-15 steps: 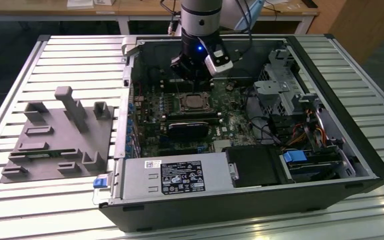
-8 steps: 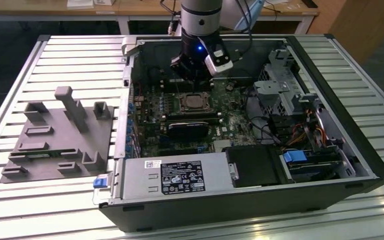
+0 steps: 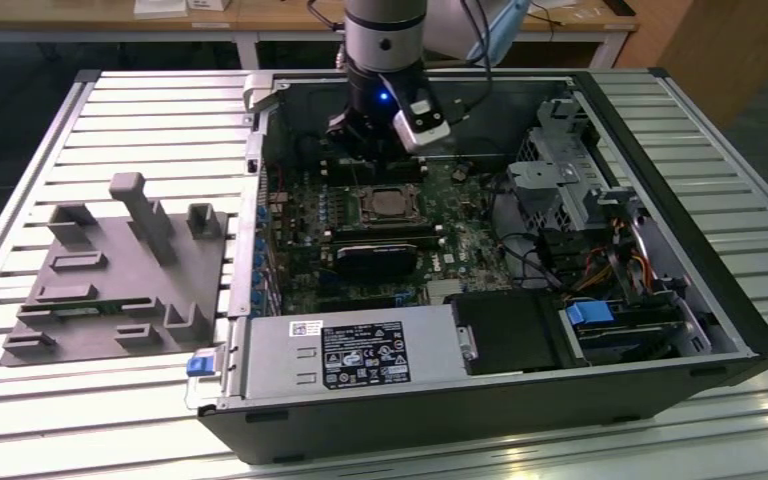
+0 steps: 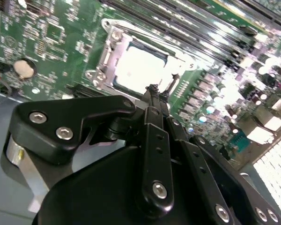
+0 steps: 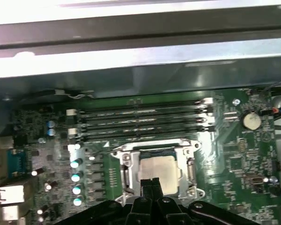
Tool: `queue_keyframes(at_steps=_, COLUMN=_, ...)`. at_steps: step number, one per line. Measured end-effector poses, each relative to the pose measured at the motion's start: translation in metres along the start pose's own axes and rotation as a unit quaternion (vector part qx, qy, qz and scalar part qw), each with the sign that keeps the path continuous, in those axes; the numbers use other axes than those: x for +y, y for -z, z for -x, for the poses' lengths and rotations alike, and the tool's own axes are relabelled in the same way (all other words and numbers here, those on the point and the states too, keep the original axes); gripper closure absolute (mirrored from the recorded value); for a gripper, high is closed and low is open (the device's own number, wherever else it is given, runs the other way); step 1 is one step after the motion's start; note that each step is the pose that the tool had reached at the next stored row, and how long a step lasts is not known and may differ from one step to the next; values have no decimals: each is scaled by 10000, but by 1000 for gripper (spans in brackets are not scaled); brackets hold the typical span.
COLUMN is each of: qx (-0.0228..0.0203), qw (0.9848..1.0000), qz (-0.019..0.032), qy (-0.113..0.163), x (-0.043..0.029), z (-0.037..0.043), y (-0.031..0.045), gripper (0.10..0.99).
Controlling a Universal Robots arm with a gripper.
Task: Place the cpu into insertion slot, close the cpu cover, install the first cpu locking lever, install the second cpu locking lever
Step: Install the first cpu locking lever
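Slats of shiny metal make up the table [image 3: 117, 110], and on it lies a big black computer box [image 3: 704, 250] with its side open, so I can look down on the green board [image 3: 471, 250] inside. On the exterior view's left sits a grey stand [image 3: 117, 270] with pegs and holes. From above, the arm [image 3: 384, 40] reaches down into the box, and its claw [image 4: 153, 90] hangs low over the slot [image 4: 96, 77]. Both thin black fingers [image 5: 145, 187] are pressed tight together, and I see nothing held between them. In both wrist views the cpu [image 5: 160, 169] lies flat in the slot, pale and shiny, so I would say the first job is done. Around the chip lies the cover [image 5: 190, 171], a silver frame, flat with the chip showing through its window, so to me the second job looks done too. Just beside the fingertips is a thin wire lever [image 4: 172, 85]. I cannot tell if it is hooked down or loose, and I cannot pick out the other lever for sure. My guess is that the claw is busy with the levers now, and that this last part is not finished. Long dark memory slots [image 5: 140, 117] run side by side just past the cpu.
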State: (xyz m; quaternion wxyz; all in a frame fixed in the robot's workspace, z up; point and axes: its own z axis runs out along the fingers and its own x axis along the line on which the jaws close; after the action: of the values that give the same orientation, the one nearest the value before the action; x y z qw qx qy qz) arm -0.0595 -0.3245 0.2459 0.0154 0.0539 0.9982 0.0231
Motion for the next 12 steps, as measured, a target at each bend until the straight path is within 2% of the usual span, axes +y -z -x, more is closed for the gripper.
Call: queue_keyframes(at_steps=12, qx=-29, qw=10000, qz=4, qy=2, x=-32, z=-275, y=9, gripper=980)
